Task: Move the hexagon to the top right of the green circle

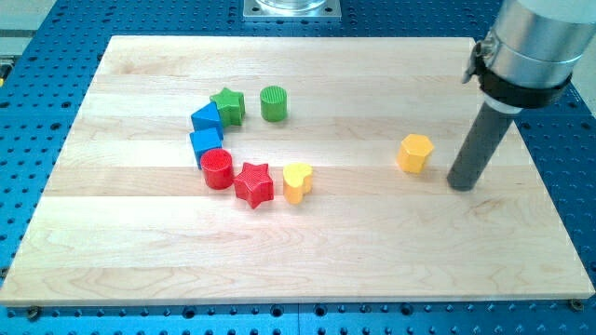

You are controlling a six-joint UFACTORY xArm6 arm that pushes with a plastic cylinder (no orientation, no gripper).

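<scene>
Hexagon (415,153) yellow, upright, my tip (461,185) beside

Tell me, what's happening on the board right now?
My tip down on the board, just right of the yellow hexagon, not touching. Green circle far to the view's left. Path between clear.

Hexagon (415,153) just left of my tip (462,184), circle (273,102) far left (nearer the top)
</scene>
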